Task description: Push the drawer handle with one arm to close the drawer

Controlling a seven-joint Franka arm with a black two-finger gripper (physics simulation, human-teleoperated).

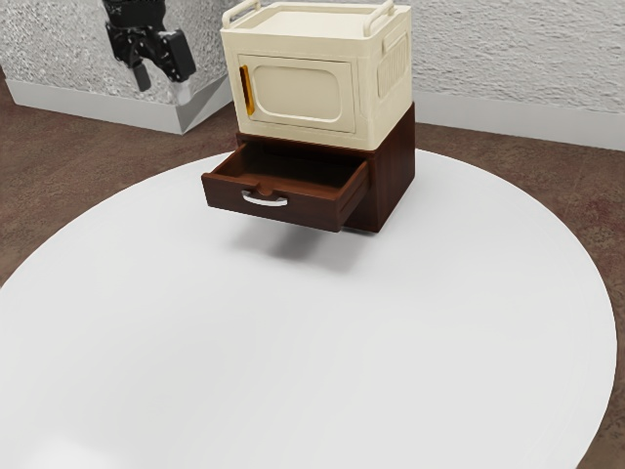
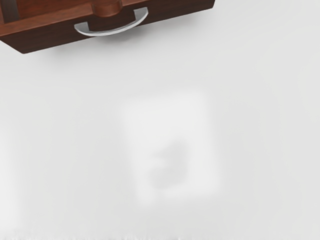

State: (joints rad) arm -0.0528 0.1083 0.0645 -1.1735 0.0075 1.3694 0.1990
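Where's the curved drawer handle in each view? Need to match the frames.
Exterior view: left of centre, upper half; curved handle on the open drawer's outward face.
Wrist view: curved handle on the drawer's outward face, beside the rounded notch, bowing away from the drawer over the white table.
Shared landmark: the dark brown drawer front that carries it.

Mottled brown floor (image 1: pixel 59 195) surrounds a round white counter (image 1: pixel 293 362) with glossy light patches (image 2: pixel 170 117); beyond its far edge, rough pale walls (image 1: pixel 508 49) meet plain baseboards (image 1: pixel 527 119).
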